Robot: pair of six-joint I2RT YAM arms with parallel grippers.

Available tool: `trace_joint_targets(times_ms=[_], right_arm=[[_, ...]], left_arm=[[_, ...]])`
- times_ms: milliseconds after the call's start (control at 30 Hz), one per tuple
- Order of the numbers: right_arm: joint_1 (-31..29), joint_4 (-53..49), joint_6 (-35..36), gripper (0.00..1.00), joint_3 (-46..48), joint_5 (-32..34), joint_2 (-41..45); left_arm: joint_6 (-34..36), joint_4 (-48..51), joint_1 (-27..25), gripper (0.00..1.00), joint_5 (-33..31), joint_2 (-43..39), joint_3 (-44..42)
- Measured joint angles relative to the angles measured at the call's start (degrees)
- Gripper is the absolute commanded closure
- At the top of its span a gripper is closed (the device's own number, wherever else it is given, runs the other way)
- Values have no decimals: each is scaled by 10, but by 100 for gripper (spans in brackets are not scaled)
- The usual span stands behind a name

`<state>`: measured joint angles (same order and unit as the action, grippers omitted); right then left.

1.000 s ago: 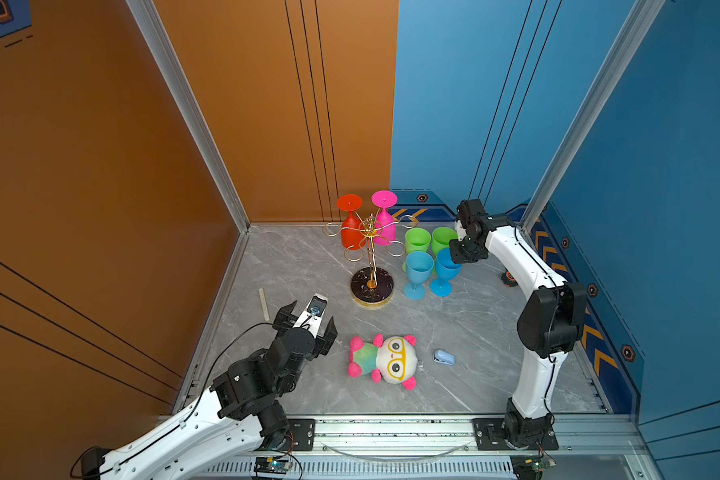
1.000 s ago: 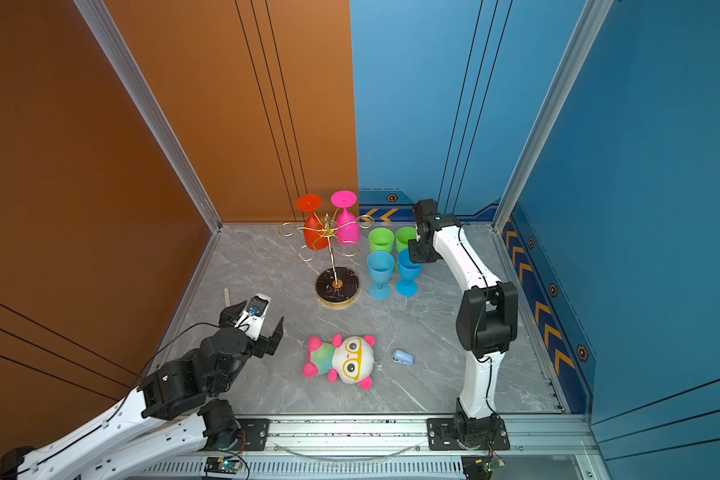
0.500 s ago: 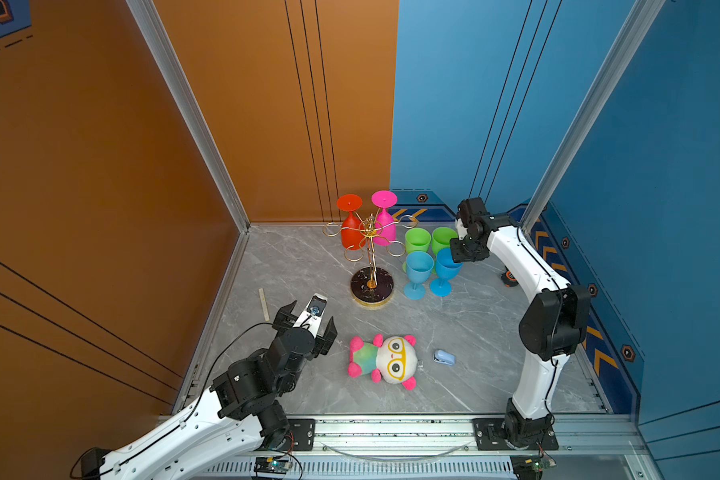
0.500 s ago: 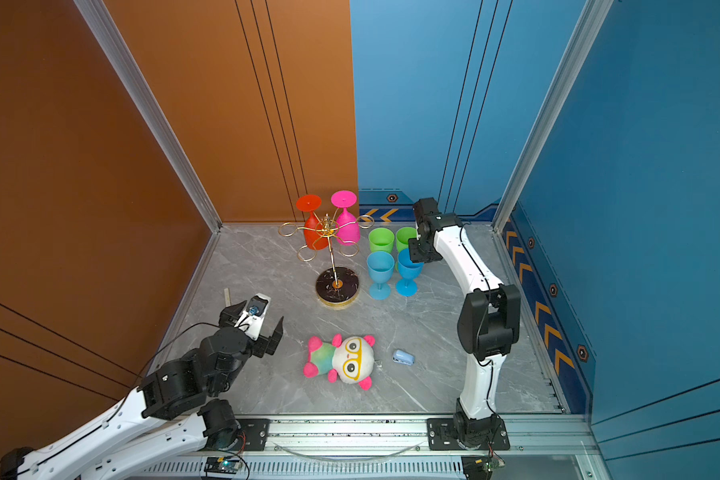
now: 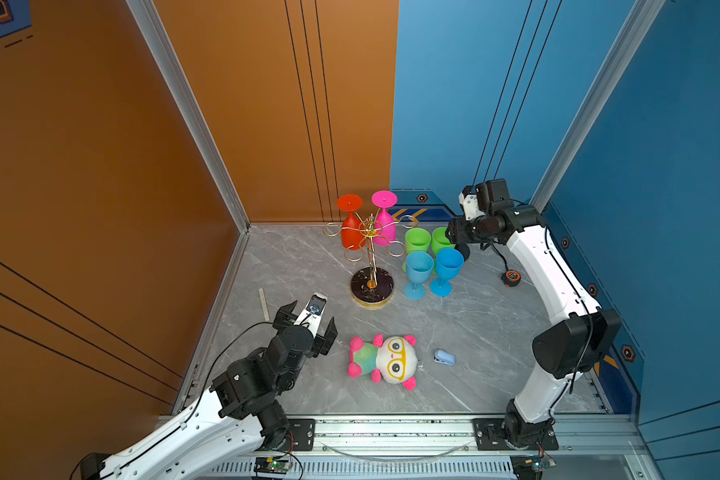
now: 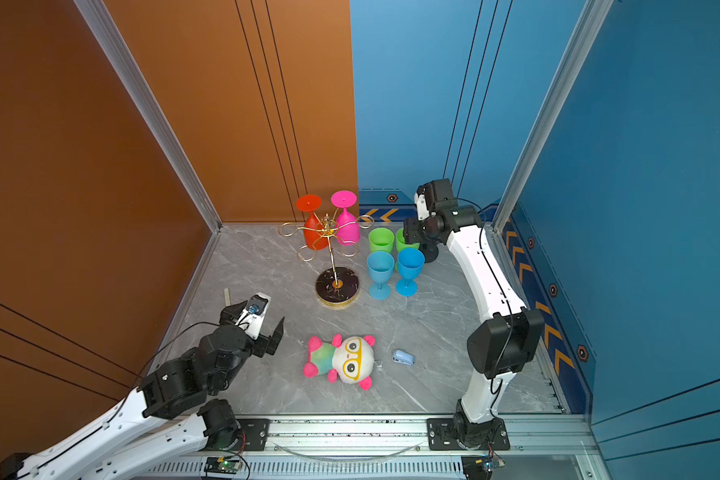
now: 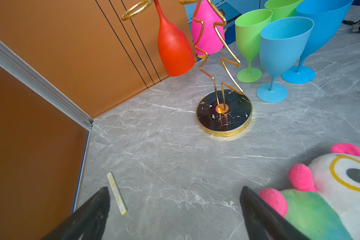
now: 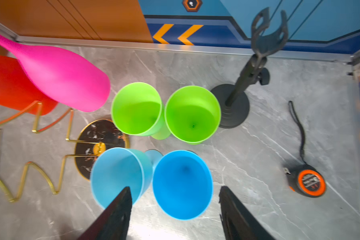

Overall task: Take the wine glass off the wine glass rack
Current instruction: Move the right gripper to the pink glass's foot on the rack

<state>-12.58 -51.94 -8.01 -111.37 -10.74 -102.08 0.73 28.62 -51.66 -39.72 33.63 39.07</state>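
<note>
Since a second before, the right arm's elbow had sunk lower in both top views, while its claw had risen by the green glasses. The right claw [image 8: 174,188] hung with its jaws apart and nothing between them, above four glasses that stood upright on the grey floor [image 5: 483,332]. The two blue glasses [image 8: 182,184] were nearest to it and the two green glasses [image 8: 136,108] stood just behind them, all four close together. A black stand [image 8: 235,104] stood just beside the green pair, and an orange tape measure [image 8: 311,180] lay further out, near the blue wall. On the other side of the glasses the rack [image 5: 371,286] stood upright on its round dark base. The red glass [image 5: 352,232] and the pink glass [image 5: 385,228] hung from it upside down, feet up, side by side on the arms toward the back wall. The left claw [image 7: 174,188] was spread wide and empty, high over the floor and well apart from the rack. A small pale stick [image 7: 116,193] lay beside one jaw and a plush toy [image 5: 387,361] beside the other. A small pale-blue object [image 5: 444,357] lay just beyond the toy.
</note>
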Motion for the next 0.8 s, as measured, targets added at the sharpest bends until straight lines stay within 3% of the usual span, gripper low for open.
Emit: trace_joint_targets(times_ms=[367, 800], right_arm=[[0, 113, -101, 28, -96, -208, -62], [-7, 217, -225, 27, -195, -303, -212]], left_arm=[[-7, 0, 18, 1, 13, 0, 0], [-17, -1, 64, 1, 53, 12, 0]])
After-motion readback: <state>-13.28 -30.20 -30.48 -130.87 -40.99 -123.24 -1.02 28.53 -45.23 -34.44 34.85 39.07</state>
